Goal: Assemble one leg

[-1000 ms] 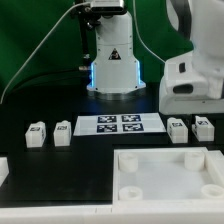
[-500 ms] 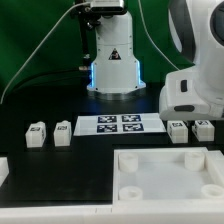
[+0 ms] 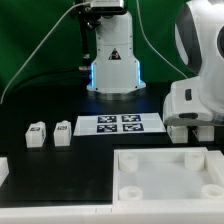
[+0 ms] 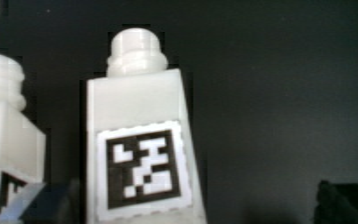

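**Exterior view.** The Franka arm (image 3: 203, 40) reaches in on the exterior view's right. Its white hand housing (image 3: 192, 100) is held low over the black table (image 3: 60, 170), at the right end of the marker board (image 3: 120, 124). The housing covers most of what lies beneath it, so the fingers cannot be made out from this side. One spare leg (image 3: 36, 133) and its twin (image 3: 63, 131) rest side by side on the table near the board's left end, well apart from the hand. The large white tray-like part (image 3: 165, 154), with round corner holes, lies nearest the camera, in front of the board. The robot's base column (image 3: 112, 60) bears a triangular warning label and stands behind the board against a green backdrop (image 3: 30, 40).

**Wrist view.** The leg (image 4: 144, 110) fills the centre. It is a white post with a rounded peg at one end and a black-and-white square marker tag (image 4: 144, 165) on the side facing the camera. A neighbouring leg (image 4: 5, 130) of the same form rests just beside it, with a narrow dark gap between them. The gripper (image 4: 197, 203) straddles the leg. Its two dark fingertips (image 4: 44, 204) appear on either side of the post and are spread wider than it, one close to its edge and the other well clear. The fingers are released and grasp nothing. Whether the nearer pad touches the leg cannot be told.
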Robot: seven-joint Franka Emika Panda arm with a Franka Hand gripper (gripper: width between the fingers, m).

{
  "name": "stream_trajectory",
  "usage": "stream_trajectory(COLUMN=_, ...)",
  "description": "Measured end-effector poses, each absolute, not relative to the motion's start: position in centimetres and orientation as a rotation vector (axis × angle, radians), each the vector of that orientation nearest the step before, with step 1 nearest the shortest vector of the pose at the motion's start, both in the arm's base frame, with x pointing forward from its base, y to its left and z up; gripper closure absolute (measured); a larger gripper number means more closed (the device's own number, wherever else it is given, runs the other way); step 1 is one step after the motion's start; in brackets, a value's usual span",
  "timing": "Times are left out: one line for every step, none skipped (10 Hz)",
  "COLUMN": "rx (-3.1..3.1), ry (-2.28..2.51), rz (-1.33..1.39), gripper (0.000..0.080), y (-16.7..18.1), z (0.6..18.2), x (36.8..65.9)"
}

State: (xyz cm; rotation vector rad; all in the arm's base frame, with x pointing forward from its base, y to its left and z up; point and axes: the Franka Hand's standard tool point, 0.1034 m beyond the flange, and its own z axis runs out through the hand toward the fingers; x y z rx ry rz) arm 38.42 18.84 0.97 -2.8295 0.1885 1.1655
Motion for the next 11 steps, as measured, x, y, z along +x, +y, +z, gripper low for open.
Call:
stream_trajectory(rx=-2.829, ry=0.189, rz=1.165, gripper=0.0150, y=18.83, z=0.98, x=38.45)
stream_trajectory(rx=-2.829, ry=0.189, rz=1.165, gripper=0.0264, y=18.83, z=0.98, x=38.45)
stream_trajectory(rx=-2.829, ry=0.189, rz=1.165, gripper=0.0264, y=18.83, z=0.98, x=38.45)
stream_trajectory(rx=-2.829, ry=0.189, rz=1.165, gripper=0.0459, y=18.83, z=0.98, x=38.45)
stream_trajectory(rx=-2.829, ry=0.189, rz=1.165, gripper=0.0509, y=18.83, z=0.98, x=38.46)
stream_trajectory(rx=-2.829, ry=0.189, rz=1.165, gripper=0.0509, y=18.83, z=0.98, x=38.45)
stream_trajectory(rx=-2.829, ry=0.189, rz=1.165, gripper=0.0509, y=18.83, z=0.98, x=38.45)
stream_trajectory(rx=-2.829, ry=0.189, rz=1.165, gripper=0.0509, y=18.83, z=0.98, x=38.45)
stream_trajectory(rx=-2.829, ry=0.189, rz=1.165, gripper=0.0509, y=18.83, z=0.98, x=38.45)
stream_trajectory(rx=-2.829, ry=0.189, rz=1.165, gripper=0.0509, y=18.83, z=0.98, x=38.45)
stream_trajectory(rx=-2.829, ry=0.189, rz=1.165, gripper=0.0509, y=18.83, z=0.98, x=38.45)
